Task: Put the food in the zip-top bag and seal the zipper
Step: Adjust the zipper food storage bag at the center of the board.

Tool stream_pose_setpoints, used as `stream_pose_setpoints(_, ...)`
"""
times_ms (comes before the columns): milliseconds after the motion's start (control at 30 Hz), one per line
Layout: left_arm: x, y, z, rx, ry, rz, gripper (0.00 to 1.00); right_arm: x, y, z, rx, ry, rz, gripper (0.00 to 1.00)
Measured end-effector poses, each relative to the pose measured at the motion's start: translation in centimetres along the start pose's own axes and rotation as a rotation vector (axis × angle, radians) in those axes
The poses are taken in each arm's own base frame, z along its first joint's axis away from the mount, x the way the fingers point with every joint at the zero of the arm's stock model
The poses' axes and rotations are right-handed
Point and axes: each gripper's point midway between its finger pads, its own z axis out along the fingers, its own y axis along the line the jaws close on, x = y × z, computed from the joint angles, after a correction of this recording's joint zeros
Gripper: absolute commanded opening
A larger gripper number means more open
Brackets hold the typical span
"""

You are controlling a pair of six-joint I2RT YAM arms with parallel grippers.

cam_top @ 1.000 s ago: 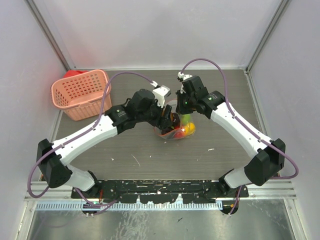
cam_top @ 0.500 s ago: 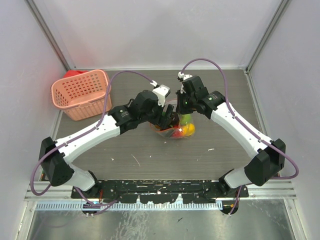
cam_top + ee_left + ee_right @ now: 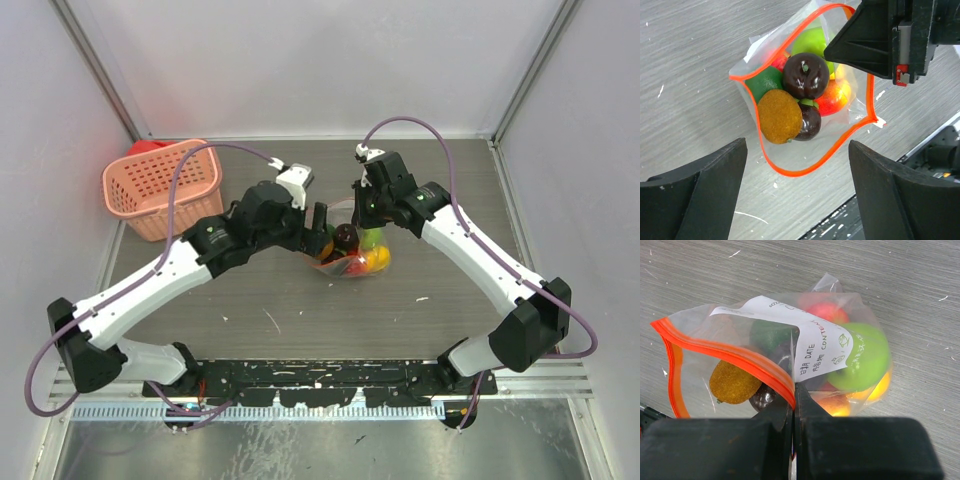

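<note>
From above, the zip-top bag (image 3: 362,264) lies mid-tabletop (image 3: 300,315) between the two arms, with the food (image 3: 347,238) showing inside. The left hand (image 3: 318,226) hangs just beside the bag's left edge and the right hand (image 3: 366,224) meets its far edge. A pink basket (image 3: 160,185) stands well apart at the far left.

In the left wrist view, the left hand (image 3: 796,150) is spread wide and holds nothing. The bag (image 3: 762,47) lies directly below it with the zipper (image 3: 805,171) gaping in an orange loop. Dark purple, green, red-yellow and brown-orange food (image 3: 806,76) fills the bag. The right hand (image 3: 880,37) grips the mouth edge at the upper right.

In the right wrist view, the right hand (image 3: 794,400) is pinched tight on the zipper (image 3: 730,352), lifting that edge. The bag (image 3: 826,287), bearing a white label (image 3: 815,335), holds the food (image 3: 865,357) just beyond the fingers.
</note>
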Motion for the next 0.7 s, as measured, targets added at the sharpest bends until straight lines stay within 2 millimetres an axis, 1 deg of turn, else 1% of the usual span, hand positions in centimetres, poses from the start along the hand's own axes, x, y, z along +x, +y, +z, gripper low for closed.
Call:
stream_pose_setpoints(100,-0.1,0.2,-1.1,-0.013,-0.018,-0.068,0.77,0.0,0.0,0.0,0.0,0.0,0.0,0.0)
stream_pose_setpoints(133,0.3,0.4,-1.2,-0.022,-0.017,-0.091,0.75,0.0,0.0,0.0,0.0,0.0,0.001,0.0)
stream_pose_setpoints(200,1.5,1.0,-1.2,-0.046,0.005,-0.133,0.69,0.0,0.0,0.0,0.0,0.0,0.002,0.0)
stream_pose_setpoints(267,3.1,1.4,-0.7,-0.069,0.038,-0.176,0.62,0.0,0.0,0.0,0.0,0.0,0.003,0.0)
stream_pose_setpoints(333,4.5,1.9,-0.2,-0.088,0.068,-0.212,0.57,0.0,0.0,0.0,0.0,0.0,0.004,0.0)
stream_pose_setpoints(400,5.5,2.2,0.1,-0.101,0.087,-0.248,0.52,0.0,0.0,0.0,0.0,-0.001,0.005,0.0)
stream_pose_setpoints(500,6.4,2.3,0.6,-0.109,0.105,-0.291,0.44,0.0,0.0,-0.1,-0.001,-0.003,0.007,0.0)
stream_pose_setpoints(600,6.7,2.3,1.1,-0.109,0.107,-0.324,0.39,0.0,0.0,-0.1,-0.002,-0.003,0.01,0.0)
stream_pose_setpoints(700,6.7,2.3,2.0,-0.108,0.107,-0.354,0.34,0.1,0.0,0.0,-0.002,-0.003,0.013,0.0)
